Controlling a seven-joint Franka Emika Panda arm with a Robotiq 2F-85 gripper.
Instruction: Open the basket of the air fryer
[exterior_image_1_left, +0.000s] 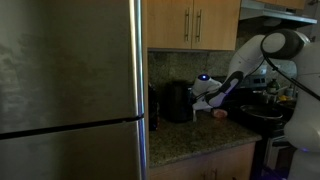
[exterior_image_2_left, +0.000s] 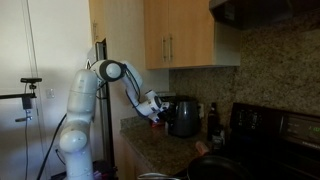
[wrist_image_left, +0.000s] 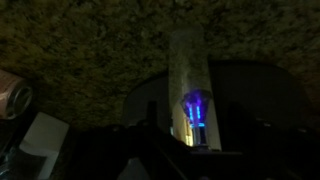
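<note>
Low over the counter, the gripper (exterior_image_1_left: 207, 92) hangs at the end of the white Panda arm (exterior_image_1_left: 270, 48), with a small blue light glowing on top of it. Its fingers are too small and dark in both exterior views to say how far apart they stand, and the wrist view is too dim to settle it; nothing can be seen held between them.

Just beside the gripper stands the air fryer (exterior_image_1_left: 177, 101), a boxy black appliance on the speckled granite counter (exterior_image_1_left: 190, 135). In an exterior view the gripper (exterior_image_2_left: 156, 108) sits close against the air fryer (exterior_image_2_left: 184, 117) on the side facing the arm (exterior_image_2_left: 85, 95); whether they touch cannot be told. The basket cannot be told from the dark body in any view.

In the wrist view a dark rounded bulk (wrist_image_left: 245, 100) fills the lower right against the granite countertop (wrist_image_left: 90, 40), with a blue glow (wrist_image_left: 195, 105) on it.

Farther out, wooden cabinets (exterior_image_1_left: 195, 22) hang above, a steel fridge (exterior_image_1_left: 70, 90) fills the near side, and a dark pot (exterior_image_1_left: 262, 115) sits beyond the arm.
</note>
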